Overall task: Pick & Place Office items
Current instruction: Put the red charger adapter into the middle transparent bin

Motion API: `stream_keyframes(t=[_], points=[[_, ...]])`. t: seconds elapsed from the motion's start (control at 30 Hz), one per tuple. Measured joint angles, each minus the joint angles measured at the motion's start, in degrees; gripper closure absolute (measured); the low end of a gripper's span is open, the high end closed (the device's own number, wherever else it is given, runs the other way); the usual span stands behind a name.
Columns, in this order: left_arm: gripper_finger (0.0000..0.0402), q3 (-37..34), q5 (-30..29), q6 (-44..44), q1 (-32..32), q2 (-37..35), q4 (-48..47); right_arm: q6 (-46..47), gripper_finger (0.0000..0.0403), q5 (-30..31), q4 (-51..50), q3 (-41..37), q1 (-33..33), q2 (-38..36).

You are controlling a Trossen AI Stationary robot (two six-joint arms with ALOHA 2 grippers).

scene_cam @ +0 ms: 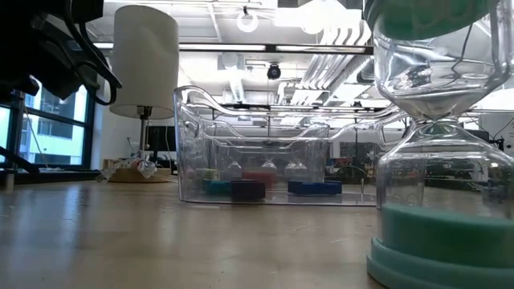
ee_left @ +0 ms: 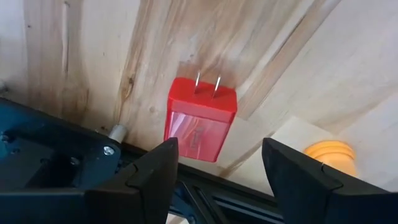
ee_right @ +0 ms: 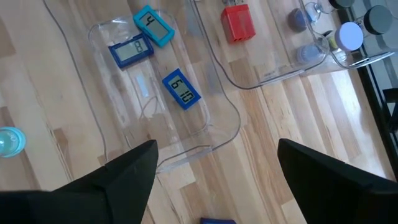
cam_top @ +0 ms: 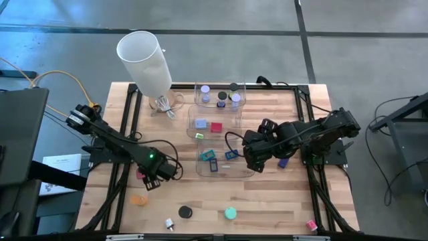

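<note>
Fingers spread on both sides, nothing pinched. The left gripper (cam_top: 148, 179) hovered low over the table's left edge, and its wrist view looked straight down on a red plug block (ee_left: 200, 118) lying on the wood, prongs showing, just ahead of the open fingers (ee_left: 155, 168) and untouched. An orange disc (ee_left: 329, 155) sat just beside it.

Over at the right, the right gripper (cam_top: 256, 163) hung at the near bin's (cam_top: 244, 171) right-hand corner, fingers (ee_right: 134, 168) wide apart over bare wood and the bin's clear rim. Inside that bin lay three little clocks: a teal one (ee_right: 153, 25) and two blue ones (ee_right: 132, 50) (ee_right: 181, 89). A red block (ee_right: 239, 22) rested in the middle bin (cam_top: 197, 114), and round caps showed in the far bin (cam_top: 239, 88).

Out front, a black disc (cam_top: 185, 212), a teal-ended hourglass (cam_top: 230, 213) and a pink block (cam_top: 311, 225) sat loose on the table (cam_top: 281, 207). The white cylinder (cam_top: 146, 61) stood at the back left.
</note>
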Motion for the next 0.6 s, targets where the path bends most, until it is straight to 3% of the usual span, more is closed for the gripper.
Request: stream_keyframes(t=[0.27, 0.47, 0.6], points=[[0.0164, 0.0, -0.99, -1.15, -0.02, 0.0, 0.26, 0.0, 0.0081, 0.0, -0.01, 0.0, 0.0, 0.0], [0.0101, 0.0, -5.99, -1.4, -2.04, 0.0, 0.81, 0.0, 0.0081, 0.0, 0.01, 0.0, 0.0, 0.0], [0.0066, 0.0, -5.69, -0.62, -3.44, 0.0, 0.63, 0.0, 0.0081, 0.0, 0.01, 0.0, 0.0, 0.0]])
